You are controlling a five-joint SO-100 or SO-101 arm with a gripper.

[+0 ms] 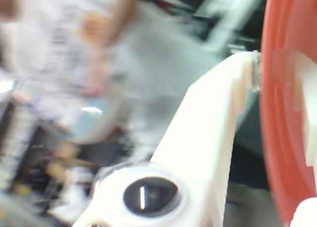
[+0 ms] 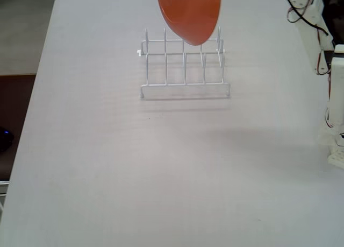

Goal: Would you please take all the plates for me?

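One plate [image 2: 189,13], the orange one, is all I can find of the set from here. In the fixed view it hangs in the air above the back of the white wire rack [image 2: 184,69], its lower edge overlapping the rack's rear wires in the picture, its top cut off by the frame, so I cannot see from this camera what carries it. The rack stands upright on the pale counter [image 2: 161,166] with its slots showing no plates. To the right of the rack, well apart from it, I see the white arm [image 2: 322,42] with its cables running up out of view. In the wrist view the plate [image 1: 280,113] fills the right edge, on edge and very close to the lens, and a white finger [image 1: 218,118] lies against its rim; the jaws [image 1: 267,83] are clamped on the plate. Everything behind is blurred and I cannot make it out.
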